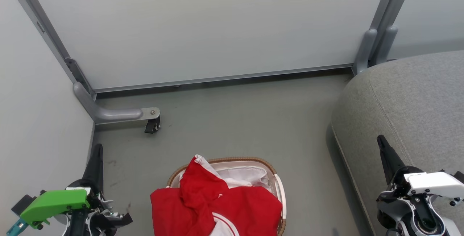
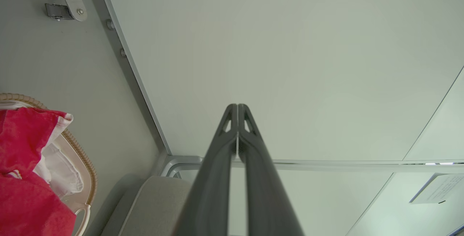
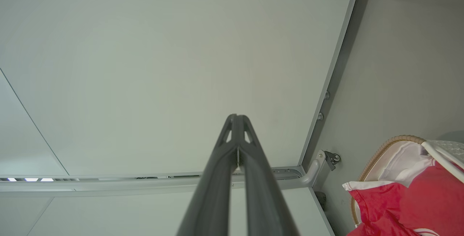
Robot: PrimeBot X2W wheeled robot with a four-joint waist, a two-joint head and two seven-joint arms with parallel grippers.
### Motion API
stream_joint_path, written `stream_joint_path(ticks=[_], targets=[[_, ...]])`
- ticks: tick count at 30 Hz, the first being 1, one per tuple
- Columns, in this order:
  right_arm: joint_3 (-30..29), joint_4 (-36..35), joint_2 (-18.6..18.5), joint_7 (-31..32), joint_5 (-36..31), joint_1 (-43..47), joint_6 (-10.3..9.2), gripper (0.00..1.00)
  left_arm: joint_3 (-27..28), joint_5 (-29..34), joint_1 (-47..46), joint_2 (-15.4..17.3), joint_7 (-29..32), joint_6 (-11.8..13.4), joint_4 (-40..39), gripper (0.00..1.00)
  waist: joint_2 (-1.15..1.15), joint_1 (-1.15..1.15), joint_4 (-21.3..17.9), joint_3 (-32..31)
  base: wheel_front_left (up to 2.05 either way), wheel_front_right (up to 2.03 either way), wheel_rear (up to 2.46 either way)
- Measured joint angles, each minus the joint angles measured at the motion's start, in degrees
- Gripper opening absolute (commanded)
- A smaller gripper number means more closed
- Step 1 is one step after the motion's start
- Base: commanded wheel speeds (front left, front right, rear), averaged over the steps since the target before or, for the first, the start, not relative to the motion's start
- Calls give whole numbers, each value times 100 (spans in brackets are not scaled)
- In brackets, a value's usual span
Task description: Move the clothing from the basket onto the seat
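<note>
Two grippers, each with two long dark fingers pressed together and holding nothing: the left gripper at lower left, the right gripper at lower right, seen against the one large grey woven-fabric seat. Between them, on the grey floor, stands one small oval white plastic basket with a brown woven rim. Soft bright red clothing with white striped trim lies heaped in it, spilling over the near rim, above a white liner; separate pieces cannot be counted. White partition panels stand behind, and one wheeled metal foot juts out ahead of the left gripper.
</note>
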Motion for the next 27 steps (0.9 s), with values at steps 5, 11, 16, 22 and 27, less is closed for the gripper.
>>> stream_joint_path(ticks=[5, 11, 16, 22, 27], targets=[[12, 190, 63, 0, -1, 86, -2, 100, -16, 1, 137, -41, -3, 3, 205, 100, 0, 0, 0, 1, 0, 0, 0], [115, 246, 33, -140, -233, 135, -2, 100, -104, 164, 193, -41, -156, 8, 347, 100, 0, 0, 4, 11, 0, 0, 0], [98, 242, 5, -291, -846, 122, -2, 100, -147, 758, 188, -20, -298, 8, 404, 100, 0, 0, 14, 29, 0, 0, 0], [88, 211, 5, -437, -1669, 116, -2, 100, -227, 1607, 185, -3, -449, 8, 403, 100, 0, 0, 27, 51, 0, 0, 0], [81, 205, 4, -569, -2335, 101, -2, 100, -313, 2308, 181, 10, -570, 8, 423, 100, 0, 0, 36, 73, 0, 0, 0]])
